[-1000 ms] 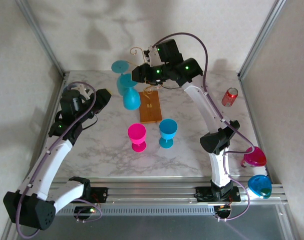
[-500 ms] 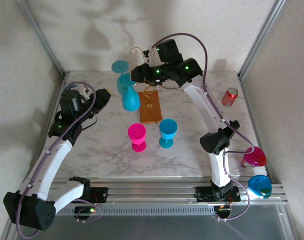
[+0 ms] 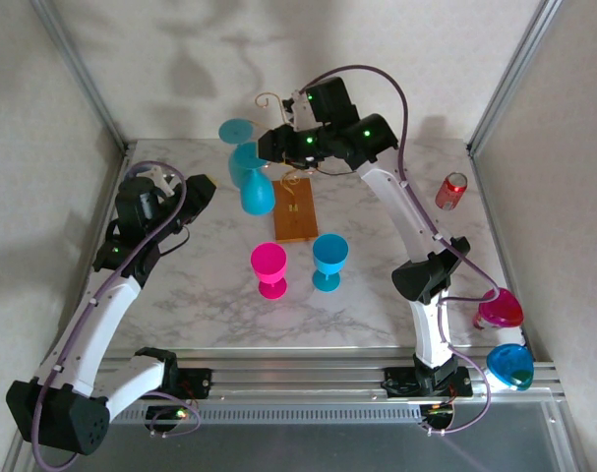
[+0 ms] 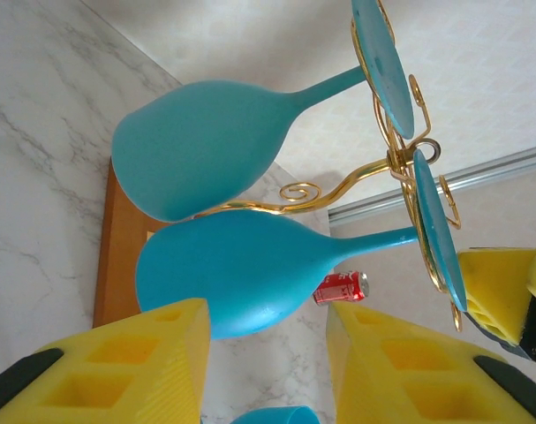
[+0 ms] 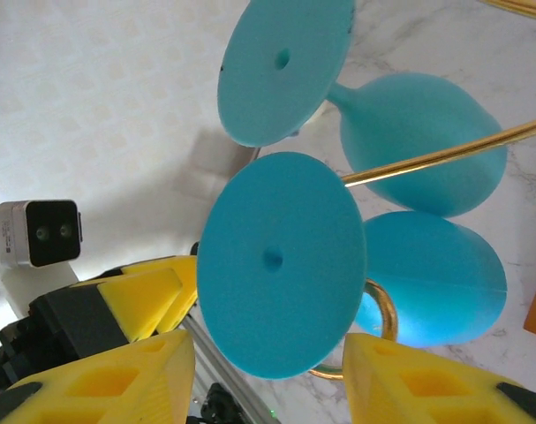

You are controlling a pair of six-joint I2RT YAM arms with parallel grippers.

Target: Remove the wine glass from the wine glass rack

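Two teal wine glasses hang upside down on the gold wire wine glass rack. My left gripper is open, and the bowl of the nearer glass sits just ahead between its yellow fingers, close against the left one. My right gripper is open on the rack's other side, its fingers flanking that glass's round foot with a small gap on the left. The second glass hangs just beyond.
A pink glass and a blue glass stand upright in front of the rack's wooden base. A red can stands at the right. Two more glasses sit at the table's front right corner.
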